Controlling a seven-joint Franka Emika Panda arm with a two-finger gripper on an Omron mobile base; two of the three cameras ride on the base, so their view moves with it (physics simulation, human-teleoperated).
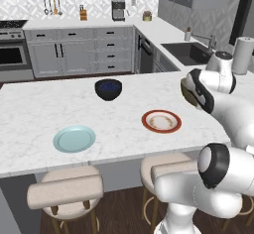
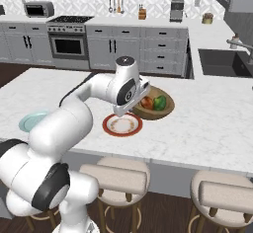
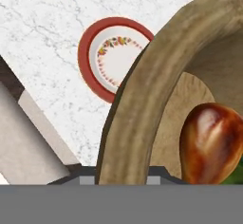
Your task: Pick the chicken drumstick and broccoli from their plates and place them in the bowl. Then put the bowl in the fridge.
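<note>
We see the wooden bowl (image 3: 142,104) close up in the hand view, its thick rounded rim rough-grained and light brown, rising between the finger tips at the bottom edge; the gripper (image 3: 124,178) is clamped on that rim. Inside lies the chicken drumstick (image 3: 211,144), glossy orange-brown, its rounded meaty end toward us; in the right base view it sits just beside the lumpy green broccoli (image 2: 159,102) in the same bowl. From that side the bowl hangs tilted at the hand over the marble counter (image 2: 207,123), near the white plate with the red-orange rim (image 2: 122,125); we cannot tell whether its base touches the stone. That plate is flat and round, with a faint floral ring inside the rim. The plain pale blue-green plate (image 1: 74,139) lies well apart toward the left of the counter; a small dark navy bowl (image 1: 108,89) stands farther back. The counter is white with grey veining; padded round stools (image 1: 67,191) stand below its near edge.
</note>
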